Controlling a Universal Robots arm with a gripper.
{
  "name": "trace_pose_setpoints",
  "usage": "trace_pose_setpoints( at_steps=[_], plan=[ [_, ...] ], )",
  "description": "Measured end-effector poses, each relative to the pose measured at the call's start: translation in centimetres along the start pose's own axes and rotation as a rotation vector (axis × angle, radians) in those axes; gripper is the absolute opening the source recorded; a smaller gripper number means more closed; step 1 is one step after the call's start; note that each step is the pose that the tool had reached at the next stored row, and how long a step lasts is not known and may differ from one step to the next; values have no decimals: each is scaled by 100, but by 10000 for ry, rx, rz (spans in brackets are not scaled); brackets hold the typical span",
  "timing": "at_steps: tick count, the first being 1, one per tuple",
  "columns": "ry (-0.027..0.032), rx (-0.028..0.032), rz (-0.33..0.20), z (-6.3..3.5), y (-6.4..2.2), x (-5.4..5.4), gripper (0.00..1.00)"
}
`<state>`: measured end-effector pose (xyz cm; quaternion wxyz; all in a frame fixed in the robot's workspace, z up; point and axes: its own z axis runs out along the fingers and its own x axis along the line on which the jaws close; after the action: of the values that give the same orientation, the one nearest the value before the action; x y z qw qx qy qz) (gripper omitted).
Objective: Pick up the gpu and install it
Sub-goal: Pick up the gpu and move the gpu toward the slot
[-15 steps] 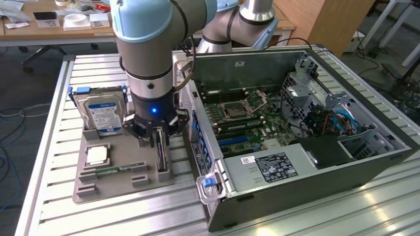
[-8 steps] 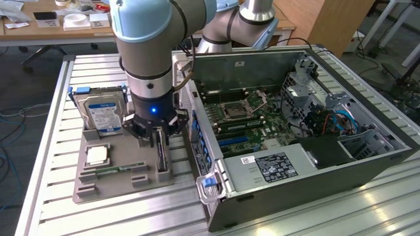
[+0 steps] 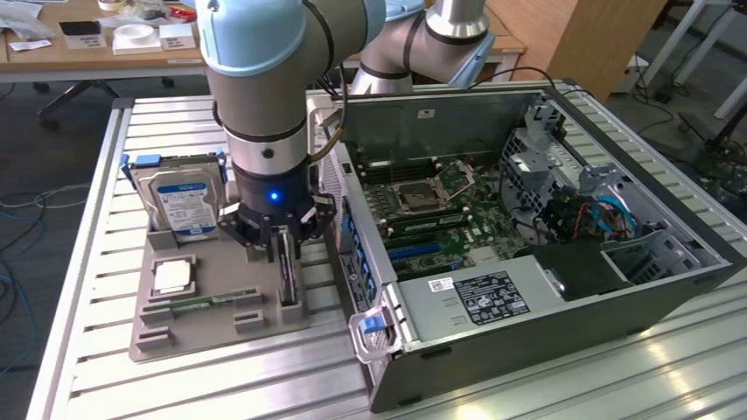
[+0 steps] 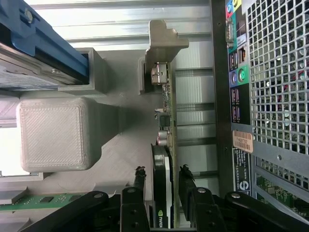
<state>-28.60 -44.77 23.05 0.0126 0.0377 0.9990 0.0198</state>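
Two black fingers [image 4: 187, 183] of the gripper [image 3: 283, 255] are standing apart, straddling the gpu [image 4: 161, 193] with a thin gap showing on each side, so nothing is being clamped. The gpu is standing on edge in a slot of the grey holder [image 3: 175, 337], along the side nearest the open computer case [image 3: 548, 306]. A hard drive [image 3: 185, 206] is sitting upright in the same holder, apart from the gpu

**Parts tray and open PC case**

A gray parts tray [image 3: 175, 331] sits toward the slatted tabletop's [image 3: 87, 372] edge on the exterior view's left. A hard drive [image 3: 185, 203] stands upright in it, and a processor [image 3: 173, 277] lies flat and a memory stick [image 3: 210, 303] stands on edge. Just beside it is an open computer case [image 3: 653, 293], its motherboard [image 3: 438, 206] exposed.
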Motion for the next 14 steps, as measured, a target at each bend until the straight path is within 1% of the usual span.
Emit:
trace_pose_setpoints(
  at_steps=[14],
  plan=[
    [3,2,-27,-2,-15,-1,42]
  ],
)
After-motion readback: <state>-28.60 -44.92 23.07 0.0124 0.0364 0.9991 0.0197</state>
